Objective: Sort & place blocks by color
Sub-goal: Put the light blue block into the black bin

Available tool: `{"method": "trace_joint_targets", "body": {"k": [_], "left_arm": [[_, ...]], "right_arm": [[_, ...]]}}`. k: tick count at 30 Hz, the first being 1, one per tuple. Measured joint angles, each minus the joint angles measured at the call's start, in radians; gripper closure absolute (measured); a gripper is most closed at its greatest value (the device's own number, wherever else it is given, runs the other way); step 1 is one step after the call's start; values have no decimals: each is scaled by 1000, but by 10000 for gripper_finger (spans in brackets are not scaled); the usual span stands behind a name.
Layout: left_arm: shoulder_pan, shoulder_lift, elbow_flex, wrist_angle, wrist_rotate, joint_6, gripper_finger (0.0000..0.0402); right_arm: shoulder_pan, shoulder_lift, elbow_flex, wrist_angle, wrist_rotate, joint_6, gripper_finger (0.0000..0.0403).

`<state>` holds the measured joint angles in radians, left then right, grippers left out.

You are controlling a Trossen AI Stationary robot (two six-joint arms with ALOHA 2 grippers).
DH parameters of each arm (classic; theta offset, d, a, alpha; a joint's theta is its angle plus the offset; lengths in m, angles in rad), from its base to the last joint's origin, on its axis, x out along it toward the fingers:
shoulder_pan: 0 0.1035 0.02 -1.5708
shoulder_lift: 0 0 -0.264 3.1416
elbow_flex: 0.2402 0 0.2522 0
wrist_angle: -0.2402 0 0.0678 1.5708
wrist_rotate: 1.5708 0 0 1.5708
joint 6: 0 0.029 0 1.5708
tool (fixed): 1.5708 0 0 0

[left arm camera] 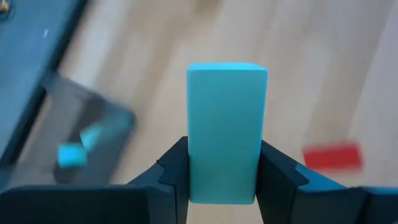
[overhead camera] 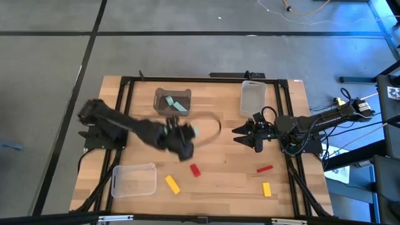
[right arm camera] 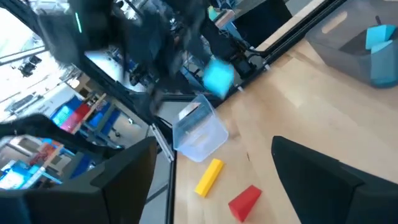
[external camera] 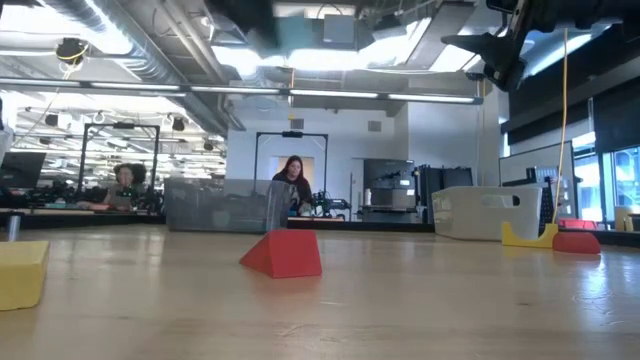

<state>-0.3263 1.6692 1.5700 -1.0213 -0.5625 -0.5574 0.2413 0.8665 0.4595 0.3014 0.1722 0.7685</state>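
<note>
My left gripper (overhead camera: 190,133) hangs over the middle of the table, shut on a mint green block (left arm camera: 227,118). This block also shows in the right wrist view (right arm camera: 217,76). Two more mint blocks (overhead camera: 176,104) lie in the dark bin (overhead camera: 160,95) at the far side. Two red blocks (overhead camera: 195,170) (overhead camera: 264,168) and two yellow blocks (overhead camera: 172,184) (overhead camera: 267,189) lie flat on the table near the front. My right gripper (overhead camera: 245,135) waits open above the table's right half, holding nothing. My left gripper pinches the mint block's two long sides (left arm camera: 194,174) between its two fingers (left arm camera: 281,174), at one end of the block. The fingers slant down from the table's left side and lie along the block. The block sticks out ahead of the fingertips, lifted clear of the table.
A clear bin (overhead camera: 133,180) stands at the near left and another clear bin (overhead camera: 253,99) at the far right. A black frame (overhead camera: 206,79) runs along the table's edges. People sit and stand in the room beyond the table (external camera: 292,180).
</note>
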Motion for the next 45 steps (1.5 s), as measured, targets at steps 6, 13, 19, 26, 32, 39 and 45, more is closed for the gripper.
{"method": "trace_joint_targets", "body": {"k": [6,13,19,26,32,39,45], "left_arm": [[191,-156,-19,286,133,220,281],[358,-250,-299,908,417,230,281],[384,-251,-563,1363,477,40,281],[350,-265,-663,1475,469,-43,281],[353,-300,-663,1435,487,29,281],[436,-463,-664,1017,530,158,281],[600,-582,-663,625,518,304,281]], "right_arm": [[-10,0,0,2,-8,-108,85],[-11,0,0,11,-8,-255,85],[-12,0,0,52,-8,-281,85],[-18,2,0,54,-8,-308,85],[-36,2,0,91,-6,-303,85],[-54,2,0,138,106,-301,85],[-79,2,0,123,172,-250,85]]}}
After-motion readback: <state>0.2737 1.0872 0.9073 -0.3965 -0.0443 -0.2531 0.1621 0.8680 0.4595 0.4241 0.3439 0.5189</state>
